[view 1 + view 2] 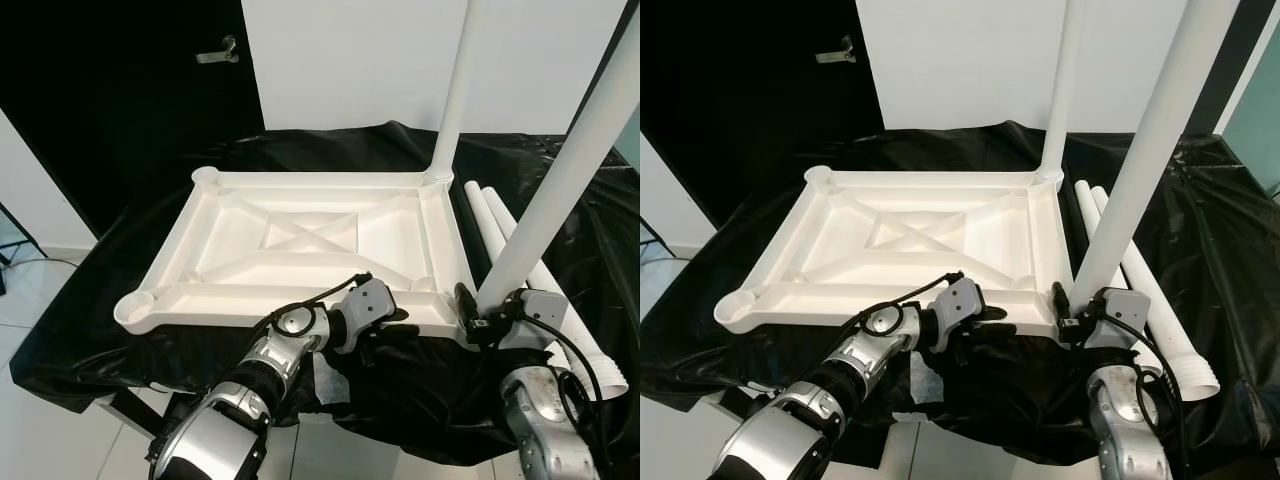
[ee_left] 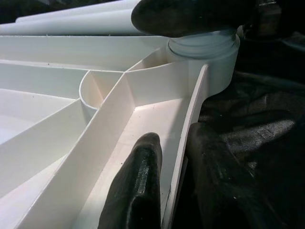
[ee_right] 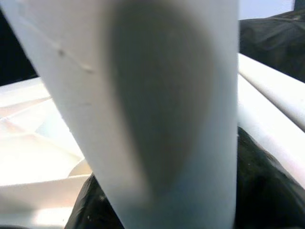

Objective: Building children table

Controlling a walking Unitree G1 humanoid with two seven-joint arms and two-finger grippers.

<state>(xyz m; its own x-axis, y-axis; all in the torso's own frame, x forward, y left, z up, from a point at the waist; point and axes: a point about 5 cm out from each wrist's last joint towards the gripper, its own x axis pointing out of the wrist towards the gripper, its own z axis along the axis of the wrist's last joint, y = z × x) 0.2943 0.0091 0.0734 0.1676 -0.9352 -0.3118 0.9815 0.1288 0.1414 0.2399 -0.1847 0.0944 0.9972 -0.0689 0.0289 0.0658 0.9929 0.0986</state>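
Our right gripper (image 1: 480, 318) is closed around the lower end of a white table leg (image 1: 560, 180), which stands about upright at the near right corner of the upturned tabletop (image 1: 300, 240). We hold this leg just above the corner socket (image 2: 205, 47); in the left wrist view its ribbed end sits in the socket, but we cannot tell if it is fully seated. Our left gripper (image 1: 385, 335) pinches the near rim of the tabletop, one finger (image 2: 138, 181) inside the tray and the other outside, with the thin wall between them.

The tabletop lies upside down on a black cloth (image 1: 150, 330) that covers the work surface. One leg (image 1: 455, 90) already stands upright in the far right corner. Two spare legs (image 1: 500, 230) lie on the cloth just beside the right edge of the tabletop.

We think the main risk is letting the leg tilt. If we push the leg down while it leans, it can jam in the socket or jump out and fall on the spare legs. The cloth also looks slippery, so a hard push may slide the whole tabletop away if the left grip on the thin rim slips. The two left corners are still without legs, so much work remains.
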